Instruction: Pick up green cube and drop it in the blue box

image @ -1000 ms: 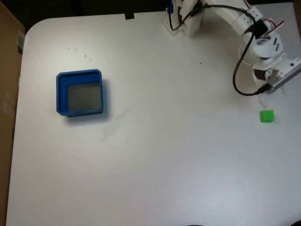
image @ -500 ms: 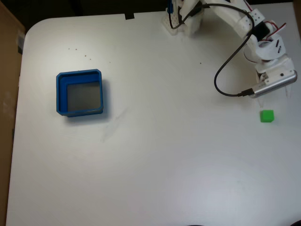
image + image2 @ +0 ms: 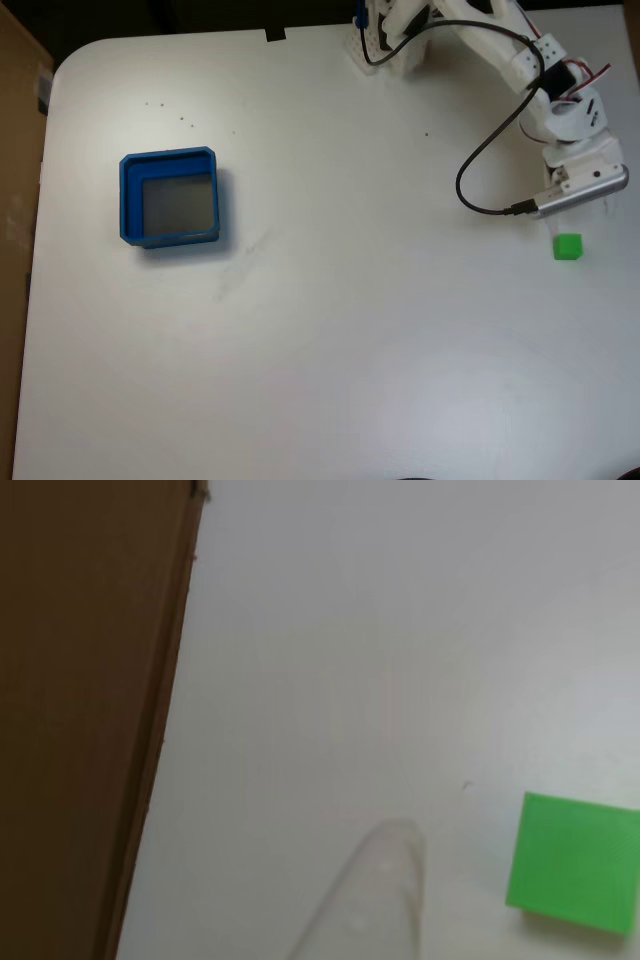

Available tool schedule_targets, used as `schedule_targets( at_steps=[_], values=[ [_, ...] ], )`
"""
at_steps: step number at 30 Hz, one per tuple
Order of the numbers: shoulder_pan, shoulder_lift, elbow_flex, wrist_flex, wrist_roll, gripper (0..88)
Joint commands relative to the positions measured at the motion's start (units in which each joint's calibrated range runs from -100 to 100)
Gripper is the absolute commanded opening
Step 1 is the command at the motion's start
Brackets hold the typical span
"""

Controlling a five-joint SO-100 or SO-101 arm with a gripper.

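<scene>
In the fixed view the small green cube (image 3: 568,247) lies on the white table near the right edge. My gripper (image 3: 582,212) hovers just above and behind it, hanging from the white arm (image 3: 520,55), and does not touch it. In the other view one translucent fingertip (image 3: 385,880) rises from the bottom edge with bare table on both sides. There the green cube (image 3: 575,865) sits to its right, apart from it, so the gripper is open and holds nothing. The blue box (image 3: 125,200) stands far off at the left, its grey floor bare.
A black cable (image 3: 470,195) loops from the wrist over the table left of the cube. The arm's base (image 3: 385,45) stands at the top edge. A brown cardboard wall (image 3: 80,710) borders the table; in the fixed view it is at the far left.
The wrist has turned and come down closer to the green cube, and the cable loop has swung out to the left. Cube and blue box have not moved.
</scene>
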Motion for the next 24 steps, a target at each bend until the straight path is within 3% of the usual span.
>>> schedule_targets(
  at_steps=[1, 24],
  values=[
    [0.9, -0.6, -4.2, -0.9, -0.1, 32.7],
    [0.9, 4.2, -7.6, -0.8, 0.3, 32.7]
  ],
)
